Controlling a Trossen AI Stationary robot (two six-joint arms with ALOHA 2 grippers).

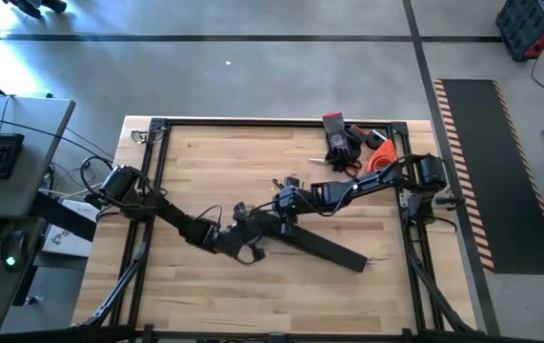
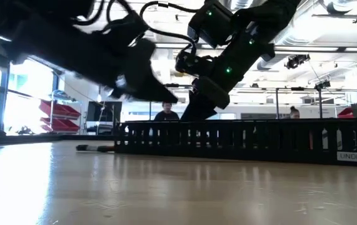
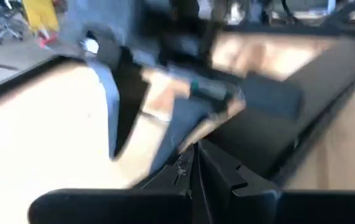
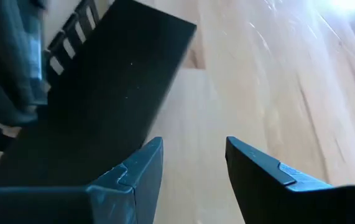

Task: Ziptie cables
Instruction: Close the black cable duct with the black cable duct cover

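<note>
Black slotted bar (image 1: 324, 246) lies mid-table – gloves (image 1: 342, 141) sit by the far edge; left gripper (image 1: 250, 229) pinched together, right gripper (image 4: 193, 165) parted, empty, over the bar.

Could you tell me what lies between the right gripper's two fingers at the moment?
Nothing: in the right wrist view the right gripper stands open, with only bare wooden table showing in the gap; the black slotted bar lies beside it.

My work table (image 1: 205, 162) is pale wood, smooth with visible grain. The slotted bar (image 4: 102, 81) is matt black plastic. My right gripper (image 4: 193, 168) fingers look matt, dark plastic
</note>
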